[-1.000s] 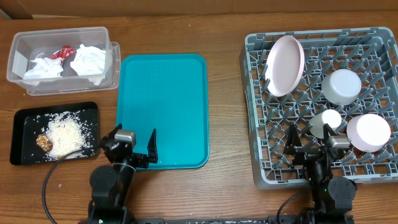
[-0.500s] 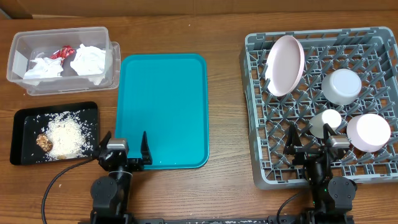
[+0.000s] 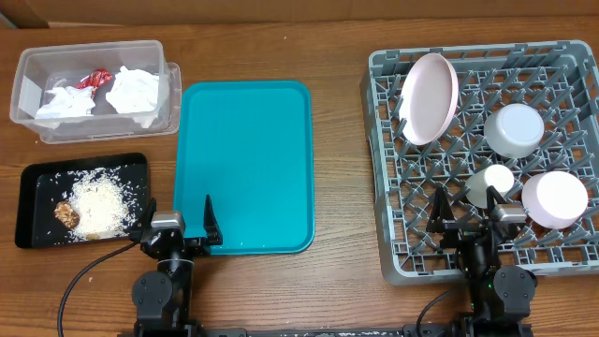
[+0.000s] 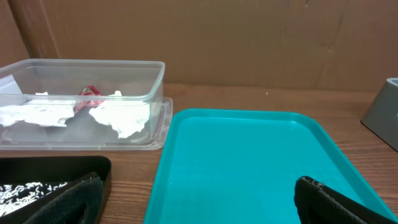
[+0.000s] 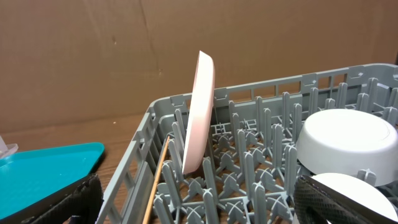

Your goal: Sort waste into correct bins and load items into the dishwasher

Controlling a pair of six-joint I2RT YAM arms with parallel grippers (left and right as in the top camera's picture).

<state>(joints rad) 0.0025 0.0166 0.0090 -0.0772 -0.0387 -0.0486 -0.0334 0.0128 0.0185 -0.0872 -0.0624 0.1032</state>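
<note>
At the near side of the tabletop (image 3: 337, 140) the left hand (image 3: 178, 225) and the right hand (image 3: 465, 217) wait spread and empty, I think because the napkins (image 3: 136, 89) and red wrapper (image 3: 95, 79) lie in the clear tub (image 3: 28, 94), the rice (image 3: 98, 201) in the black tray (image 3: 28, 173), and the plate (image 3: 429, 98), bowls (image 3: 514, 129) and cup (image 3: 494, 180) sit between the pegs of the rack (image 3: 393, 253).

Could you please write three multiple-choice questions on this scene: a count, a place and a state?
1. How many bowls sit in the dish rack? A. two B. one C. four
2. Where is the red wrapper? A. dish rack B. clear tub C. a bowl
3. How is the pink plate placed? A. lying flat B. broken C. standing on edge
Answers: 1 A, two sit at the rack's right; 2 B, it lies inside the tub; 3 C, it stands on its rim in the rack.
</note>
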